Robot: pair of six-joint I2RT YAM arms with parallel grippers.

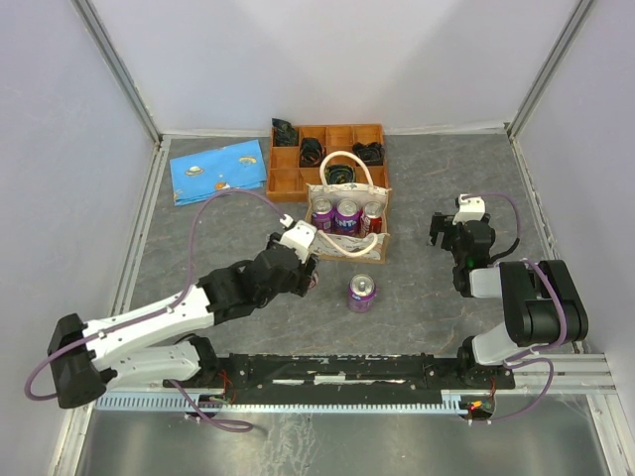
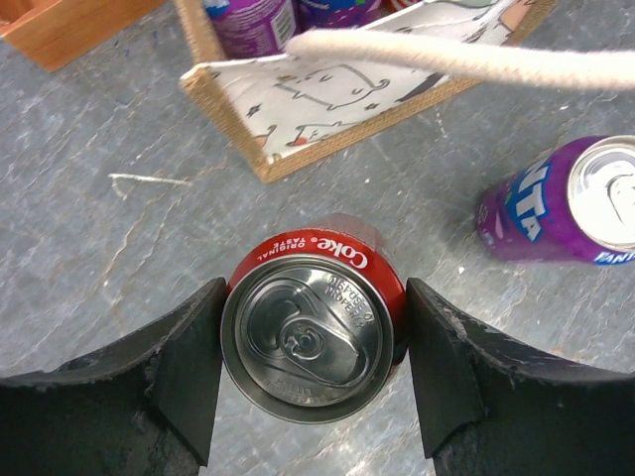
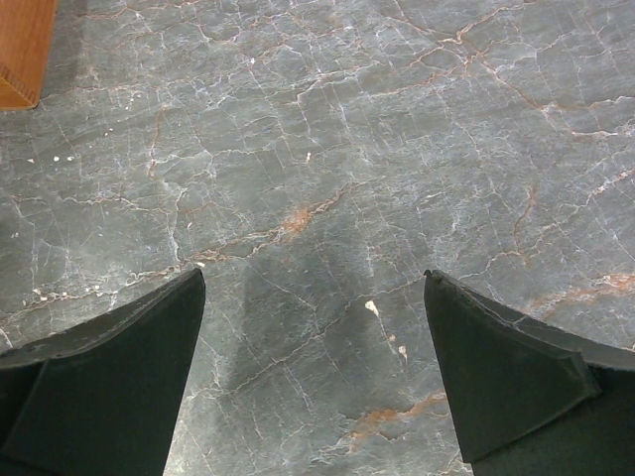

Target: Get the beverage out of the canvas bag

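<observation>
Top view: canvas bag (image 1: 343,246) holds three cans; Fanta can (image 1: 361,294) stands outside on the table (image 1: 427,327).
Left wrist: left gripper (image 2: 310,367) clasps Coke can (image 2: 306,342), just outside the bag; it is on its way in.
Right wrist: right gripper (image 3: 313,377) spread, empty.

Coke can (image 2: 306,347) filling left fingers (image 2: 189,377), purple can (image 2: 556,203) nearby, canvas bag (image 2: 327,94) just ahead, bare tabletop (image 3: 317,149) beneath right fingers (image 3: 109,387)
</observation>
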